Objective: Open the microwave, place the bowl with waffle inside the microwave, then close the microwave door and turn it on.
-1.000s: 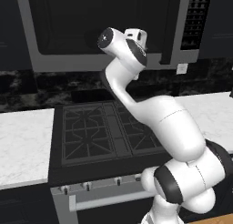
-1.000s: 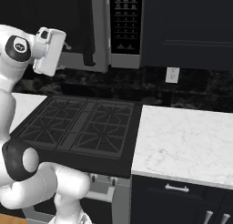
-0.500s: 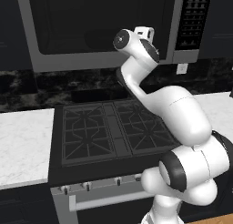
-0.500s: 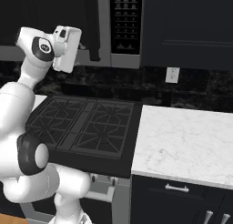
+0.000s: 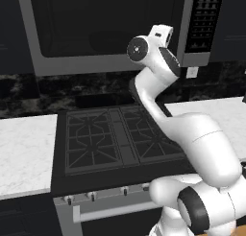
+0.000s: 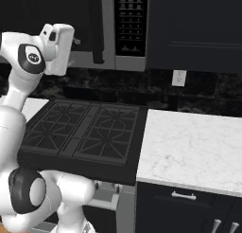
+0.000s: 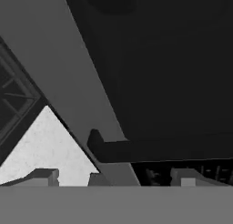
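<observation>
The microwave (image 5: 115,31) hangs above the black gas stove (image 5: 115,144), its grey frame running along the lower edge of the dark glass. The microwave door (image 5: 103,24) lies flush in that frame, shut. Its black vertical bar handle (image 6: 97,26) stands at the door's right edge, and the black button panel (image 6: 131,21) lies just beyond it.

The robot's hand (image 6: 59,47) is raised in front of the lower right part of the door, near the handle and level with the bottom frame. Open air separates the hand from the stove grates below. In the hand view the handle (image 7: 150,150) crosses the picture as a dark bar, just beyond the fingers (image 7: 45,176), which stand wide apart and hold nothing. The handle's end lies between the two tips in the picture; whether any tip touches it cannot be told.

A white marble bench (image 6: 189,147) extends right of the stove, with its near edge above dark drawers (image 6: 184,203). A second stretch of bench (image 5: 24,153) lies left of the stove. A wall outlet (image 6: 178,77) sits on the dark backsplash, right of the microwave's lower corner.
</observation>
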Available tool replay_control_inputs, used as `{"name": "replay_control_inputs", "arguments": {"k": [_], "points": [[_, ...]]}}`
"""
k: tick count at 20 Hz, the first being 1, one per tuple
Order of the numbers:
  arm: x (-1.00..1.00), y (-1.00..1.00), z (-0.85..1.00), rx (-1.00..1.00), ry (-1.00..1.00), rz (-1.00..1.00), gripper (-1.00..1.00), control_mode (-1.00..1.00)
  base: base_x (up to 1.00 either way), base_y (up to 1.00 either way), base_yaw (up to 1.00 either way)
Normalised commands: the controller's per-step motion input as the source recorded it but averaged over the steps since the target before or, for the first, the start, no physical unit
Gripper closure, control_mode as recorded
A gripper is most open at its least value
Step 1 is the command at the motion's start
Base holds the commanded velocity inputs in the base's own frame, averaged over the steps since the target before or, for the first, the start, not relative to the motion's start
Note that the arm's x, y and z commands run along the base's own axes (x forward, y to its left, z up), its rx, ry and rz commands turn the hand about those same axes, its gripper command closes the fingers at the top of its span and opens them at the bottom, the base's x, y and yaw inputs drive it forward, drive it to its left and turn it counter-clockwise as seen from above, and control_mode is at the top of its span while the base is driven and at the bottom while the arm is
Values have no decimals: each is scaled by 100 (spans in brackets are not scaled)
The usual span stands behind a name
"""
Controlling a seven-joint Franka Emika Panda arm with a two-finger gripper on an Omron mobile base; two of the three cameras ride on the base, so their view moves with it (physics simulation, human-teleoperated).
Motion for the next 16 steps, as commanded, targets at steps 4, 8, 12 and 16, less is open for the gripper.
{"name": "replay_control_inputs", "arguments": {"k": [4,8,12,16], "points": [[-100,-78,49,31,-17,25,-100,-100,0,0,0],[-71,-100,41,27,0,21,-100,-100,0,0,0],[-44,-100,34,22,0,21,-100,-100,0,0,0],[-17,-91,2,20,0,24,-100,-100,0,0,0]]}}
